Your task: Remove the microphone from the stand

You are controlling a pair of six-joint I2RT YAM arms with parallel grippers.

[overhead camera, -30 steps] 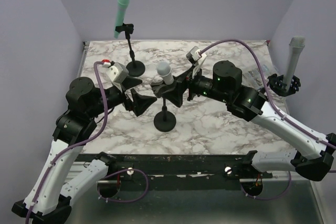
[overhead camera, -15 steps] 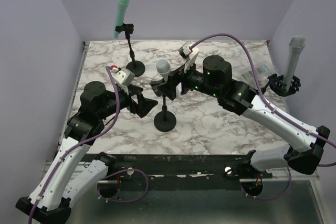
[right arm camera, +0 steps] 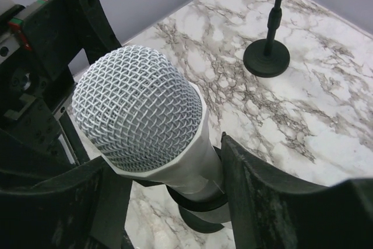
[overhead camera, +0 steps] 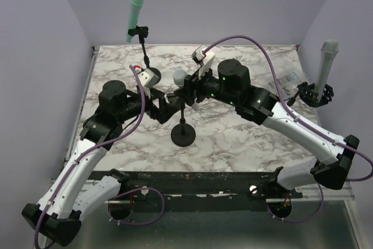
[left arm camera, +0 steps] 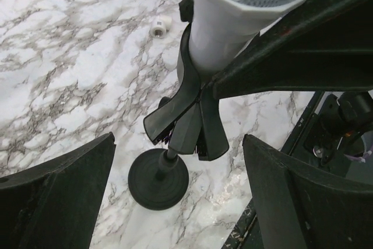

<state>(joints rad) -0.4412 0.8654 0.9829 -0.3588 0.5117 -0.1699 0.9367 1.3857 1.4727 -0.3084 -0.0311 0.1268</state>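
Note:
The microphone (right arm camera: 137, 106), white-bodied with a grey mesh head, stands upright in the black clip (left arm camera: 186, 126) of the stand (overhead camera: 182, 136) at the table's middle. My right gripper (right arm camera: 169, 161) reaches in from the right, and its fingers (right arm camera: 280, 214) press both sides of the microphone body just under the head, above the clip. My left gripper (left arm camera: 178, 141) stands open on the left at clip height. Its fingers (left arm camera: 52, 196) are spread wide on either side of the clip and pole and touch neither. The round stand base (left arm camera: 158, 178) rests on the marble below.
A teal microphone (overhead camera: 135, 13) sits on a second stand (overhead camera: 150, 76) at the back left. A grey microphone (overhead camera: 326, 65) is held in a black mount at the right edge. A small white piece (left arm camera: 159, 24) lies on the marble table (overhead camera: 245, 138). Purple walls enclose the table.
My right gripper has closed in on the microphone body. The left arm has swung right, bringing its gripper up to the stand's clip, slightly narrower but still open.

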